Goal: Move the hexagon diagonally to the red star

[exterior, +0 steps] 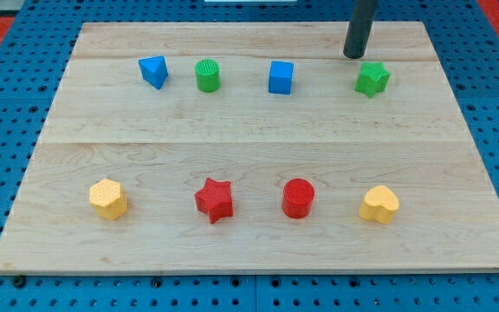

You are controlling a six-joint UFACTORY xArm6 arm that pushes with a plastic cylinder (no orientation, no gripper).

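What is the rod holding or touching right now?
Nothing is held. My tip stands just up-left of the green star, apparently not touching it.

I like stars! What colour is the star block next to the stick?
Green. The green star sits just below-right of my tip, in the camera view.

You see a pale wooden board (258,130) carrying two rows of blocks. Along the view's top sit a blue triangle (153,71), a green cylinder (207,75), a blue cube (281,77) and a green star (372,79), all well apart. Along the view's bottom lie a yellow hexagon (108,198), a red star (215,200), a red cylinder (298,198) and a yellow heart (379,204).
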